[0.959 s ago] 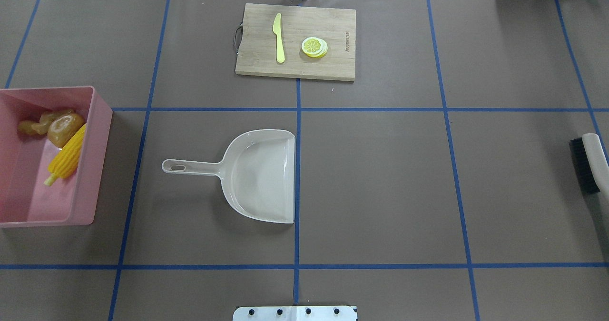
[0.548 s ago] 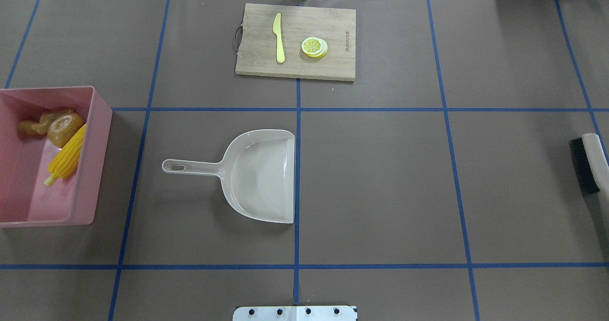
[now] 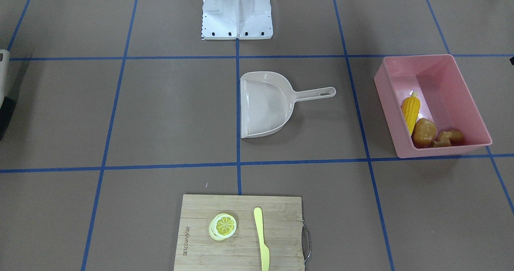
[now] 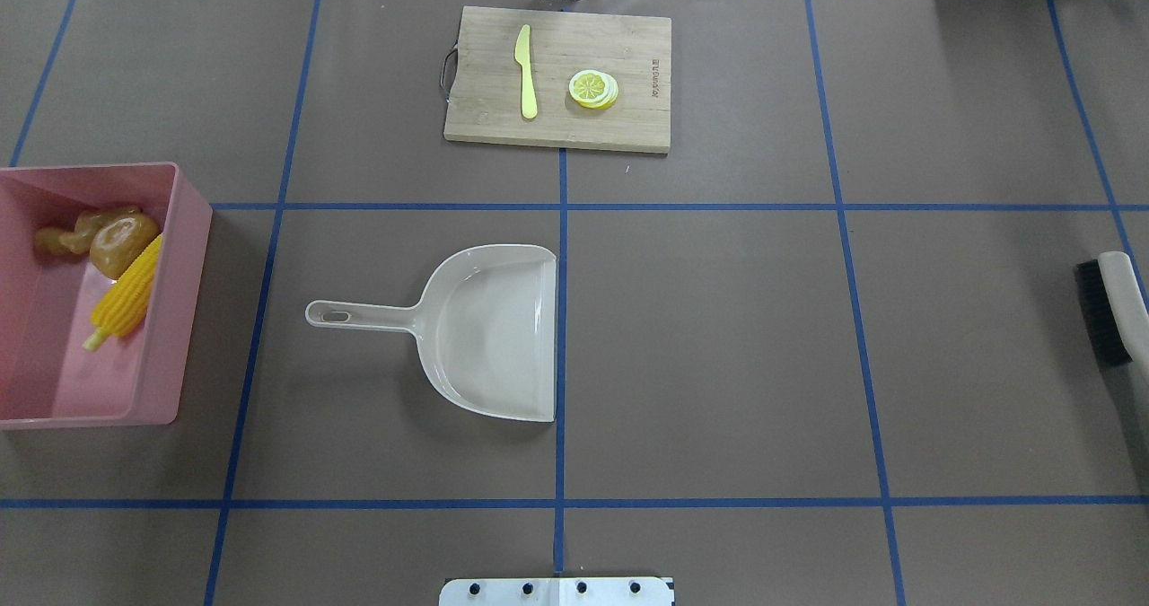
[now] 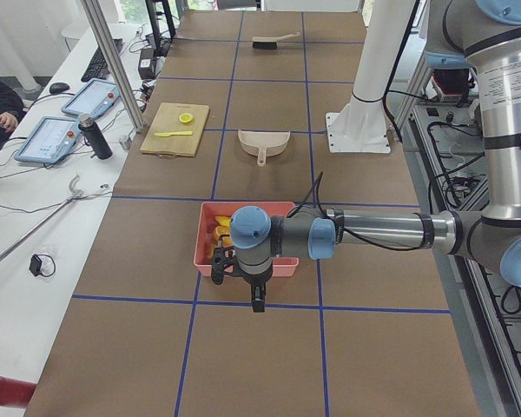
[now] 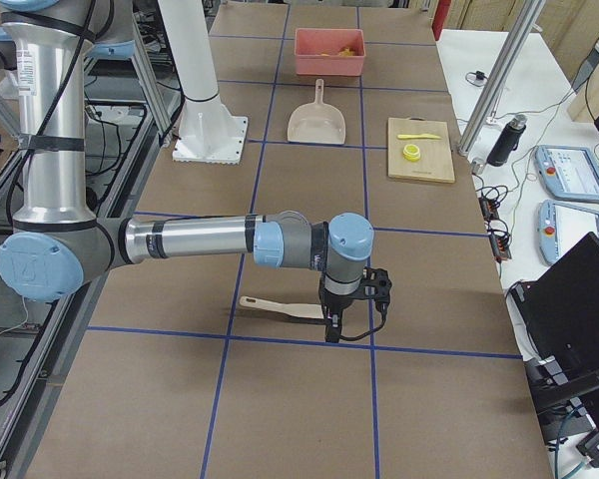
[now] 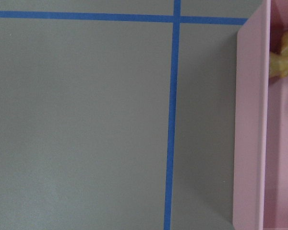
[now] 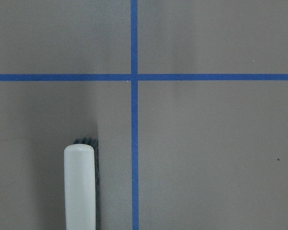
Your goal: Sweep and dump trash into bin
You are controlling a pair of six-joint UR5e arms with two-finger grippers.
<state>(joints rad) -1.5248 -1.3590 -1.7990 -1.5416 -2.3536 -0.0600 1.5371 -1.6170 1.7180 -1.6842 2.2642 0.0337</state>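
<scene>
While both arms are idling at the table's two ends, the front-facing view is showing the trash already lying in the bin, near the table's end on the robot's left. The corn cob is lying along the wall nearest the table's middle, its long axis running from the robot's edge toward the operators' edge. The potato-like lump is touching its far tip, with the ginger root just beside it in the operators'-side corner. The dustpan is sitting flat mid-table, its handle pointing at the bin.

Overhead, the same layout is showing, plus the brush lying at the table's right end. No gripper is appearing in either of these two views.

From the left end, the left gripper is hanging fingers-down just outside the bin, on the side toward the table's end, so this arm is by far the nearer to the trash. I cannot tell how its jaws are standing.

From the right end, the right gripper is hovering beside the brush's bristle end; its jaws too are beyond judging.

Neither wrist camera is showing its own fingers. The left one is looking down at the bin's outer wall and a knobbly piece inside. The right one is catching only the brush's bristle end, running alongside a tape line.

To my eye, the dumping is looking finished.
</scene>
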